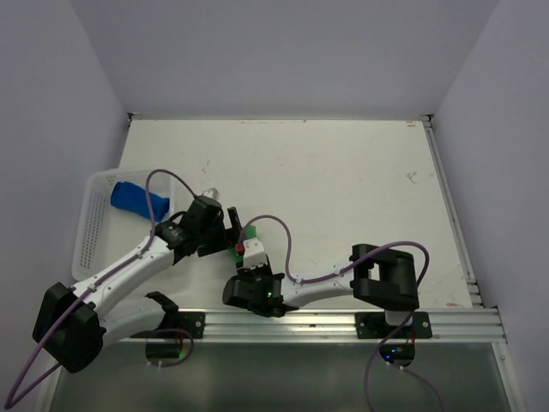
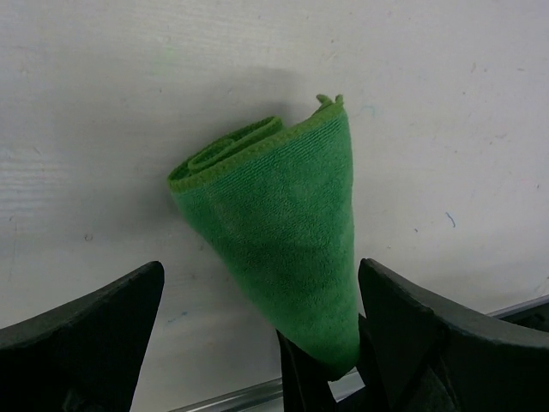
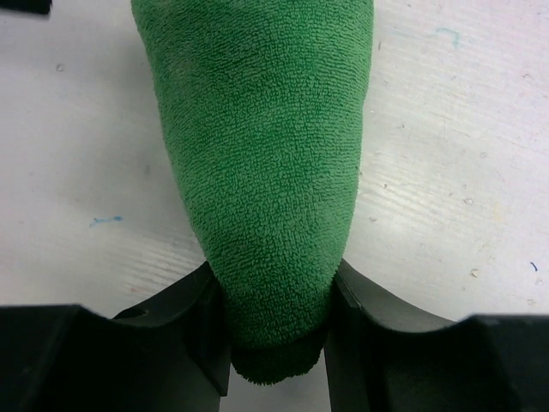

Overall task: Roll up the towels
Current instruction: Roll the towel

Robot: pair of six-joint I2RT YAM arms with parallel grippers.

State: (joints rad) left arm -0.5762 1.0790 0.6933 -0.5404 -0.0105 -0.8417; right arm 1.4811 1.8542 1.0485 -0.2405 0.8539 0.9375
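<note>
The green towel (image 2: 274, 215) lies rolled into a cone on the white table, its spiral end pointing away from me in the left wrist view. My right gripper (image 3: 274, 318) is shut on its narrow end (image 3: 257, 129). My left gripper (image 2: 257, 343) is open, its wide jaws on either side of that same end, the right jaw close beside the cloth. In the top view both grippers meet near the front middle, the left gripper (image 1: 230, 221) and the right gripper (image 1: 251, 251), with only a bit of green towel (image 1: 250, 233) showing. The blue towel (image 1: 131, 197) lies rolled in the basket.
The white mesh basket (image 1: 90, 236) stands at the left edge of the table, beside the left arm. A metal rail (image 1: 343, 322) runs along the near edge, just behind the grippers. White walls enclose the table on three sides.
</note>
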